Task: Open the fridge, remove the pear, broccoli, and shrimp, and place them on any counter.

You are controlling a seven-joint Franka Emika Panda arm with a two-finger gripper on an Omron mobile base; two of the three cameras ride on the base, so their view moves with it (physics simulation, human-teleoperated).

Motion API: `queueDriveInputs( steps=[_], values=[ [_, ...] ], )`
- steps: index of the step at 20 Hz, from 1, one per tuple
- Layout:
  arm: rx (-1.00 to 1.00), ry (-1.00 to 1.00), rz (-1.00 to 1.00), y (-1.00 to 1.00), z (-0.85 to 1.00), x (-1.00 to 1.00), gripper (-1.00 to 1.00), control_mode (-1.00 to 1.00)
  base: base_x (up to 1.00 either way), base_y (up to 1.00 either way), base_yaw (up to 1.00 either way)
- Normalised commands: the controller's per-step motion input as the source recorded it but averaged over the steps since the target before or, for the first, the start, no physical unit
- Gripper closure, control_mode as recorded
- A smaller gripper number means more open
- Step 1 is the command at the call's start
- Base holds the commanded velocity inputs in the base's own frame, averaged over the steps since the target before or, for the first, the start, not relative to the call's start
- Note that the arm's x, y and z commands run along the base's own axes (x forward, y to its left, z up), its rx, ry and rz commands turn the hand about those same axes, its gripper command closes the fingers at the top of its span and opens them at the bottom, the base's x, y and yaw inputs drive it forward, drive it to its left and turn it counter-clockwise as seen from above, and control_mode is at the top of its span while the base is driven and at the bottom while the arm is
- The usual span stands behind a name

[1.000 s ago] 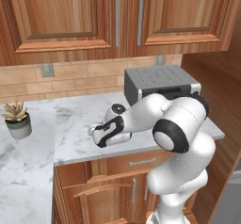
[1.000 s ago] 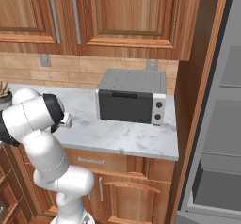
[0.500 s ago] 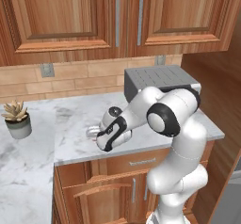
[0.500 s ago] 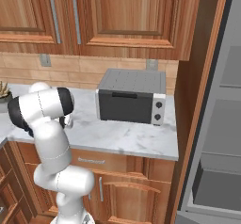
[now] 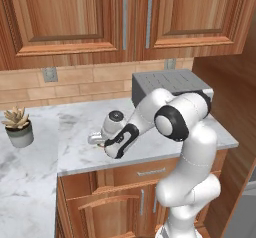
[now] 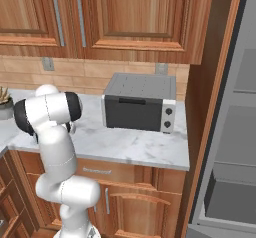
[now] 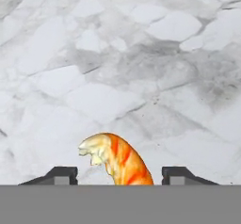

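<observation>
Since a second ago I've swung the arm's elbow up and over toward the toaster oven (image 5: 170,89), and the hand has dropped lower onto the counter (image 5: 80,154), on the side of the toaster oven toward the potted succulent (image 5: 19,127). The jaws, clamped then, now stand parted.

In the hand view the gripper (image 7: 118,175) is released: its two dark tips sit well apart, with the shrimp (image 7: 117,159) lying between them on the marble, touching neither as far as I can see. I read that as a drop just made. The shrimp rests on its curved side, orange back up, pale edge toward the left tip, which is how it would settle once let go close to the slab.

From the left base view the gripper (image 5: 101,140) is down at the counter near its front edge, between the succulent and the toaster oven. The fridge (image 6: 230,132) stands open beyond the toaster oven's far side, grey shelves showing.

I judge the shrimp delivered; I can't spot the pear or broccoli from here.
</observation>
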Motion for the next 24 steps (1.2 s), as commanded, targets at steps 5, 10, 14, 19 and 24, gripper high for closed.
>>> queueDriveInputs(
  steps=[5,10,14,19,24],
  values=[
    [-0.03,-0.10,0.00,-0.01,0.20,-0.07,-1.00,-1.00,0.00,0.00,0.00],
    [-0.01,-0.11,0.00,-0.14,0.72,-0.13,-1.00,-1.00,0.00,0.00,0.00],
    [0.00,-0.02,0.00,-0.22,0.76,-0.31,-1.00,-1.00,0.00,0.00,0.00],
    [0.00,0.01,0.00,-0.48,0.96,-0.31,-1.00,-1.00,0.00,0.00,0.00],
    [0.00,0.13,0.00,-0.46,1.00,-0.16,-1.00,-1.00,0.00,0.00,0.00]
  ],
)
